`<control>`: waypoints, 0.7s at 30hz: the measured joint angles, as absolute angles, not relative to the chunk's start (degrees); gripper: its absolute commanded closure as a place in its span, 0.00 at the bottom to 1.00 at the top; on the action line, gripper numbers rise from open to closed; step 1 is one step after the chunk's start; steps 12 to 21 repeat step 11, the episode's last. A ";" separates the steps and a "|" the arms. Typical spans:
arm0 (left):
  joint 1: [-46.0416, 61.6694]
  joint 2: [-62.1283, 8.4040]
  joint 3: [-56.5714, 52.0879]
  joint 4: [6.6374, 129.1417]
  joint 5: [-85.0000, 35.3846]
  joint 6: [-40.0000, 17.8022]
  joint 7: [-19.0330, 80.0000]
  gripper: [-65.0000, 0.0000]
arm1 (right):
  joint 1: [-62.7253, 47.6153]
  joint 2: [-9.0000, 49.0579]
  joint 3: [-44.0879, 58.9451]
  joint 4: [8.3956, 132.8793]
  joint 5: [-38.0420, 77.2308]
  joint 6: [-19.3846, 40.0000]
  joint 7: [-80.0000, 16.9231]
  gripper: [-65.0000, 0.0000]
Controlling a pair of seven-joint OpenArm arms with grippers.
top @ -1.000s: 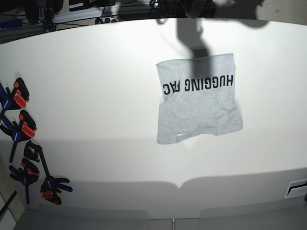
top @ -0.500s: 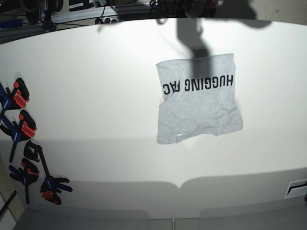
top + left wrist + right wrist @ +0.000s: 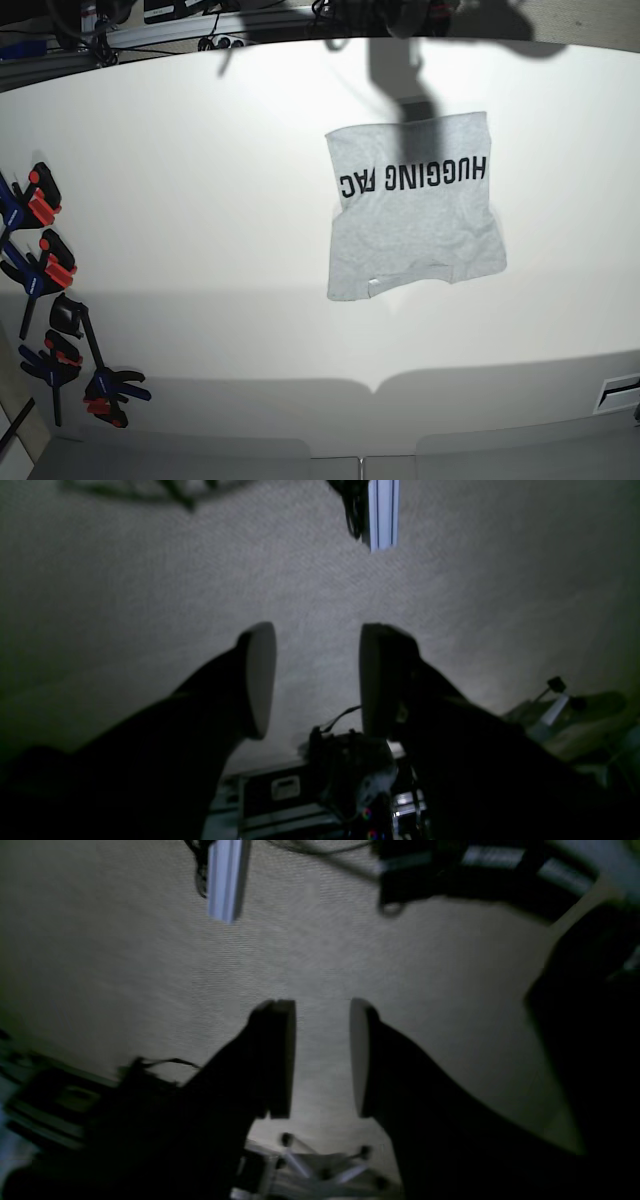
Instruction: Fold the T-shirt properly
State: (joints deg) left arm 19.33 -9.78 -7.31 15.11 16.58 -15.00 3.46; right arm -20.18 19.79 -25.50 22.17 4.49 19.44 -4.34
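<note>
The light grey T-shirt [image 3: 414, 205] lies folded into a rough rectangle on the white table [image 3: 200, 200], right of centre in the base view, its black block lettering facing up near the far edge. Neither arm shows in the base view. In the left wrist view my left gripper [image 3: 317, 680] points at a pale textured surface with its two fingers well apart and nothing between them. The right wrist view shows my right gripper [image 3: 322, 1057] likewise aimed at that surface, fingers parted by a narrower gap, holding nothing.
Several blue and red clamps [image 3: 45, 270] lie along the table's left edge. Cables and aluminium rails [image 3: 170, 25] run behind the far edge. Dark equipment cases [image 3: 310, 790] show under the left gripper, and a chair base [image 3: 325, 1160] under the right one.
</note>
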 measured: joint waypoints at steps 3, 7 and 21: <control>19.16 -9.67 -7.31 15.11 16.58 -15.03 3.22 0.61 | -20.12 20.80 -29.12 24.49 4.54 19.40 -4.34 0.73; 19.18 -9.72 -7.31 15.11 16.56 -15.00 3.29 0.61 | -20.10 20.49 -32.21 25.67 4.51 19.44 -4.01 0.73; 19.11 -9.69 -7.31 15.14 21.71 -14.98 3.38 0.61 | -20.25 20.73 -32.88 27.14 4.51 19.44 -3.92 0.73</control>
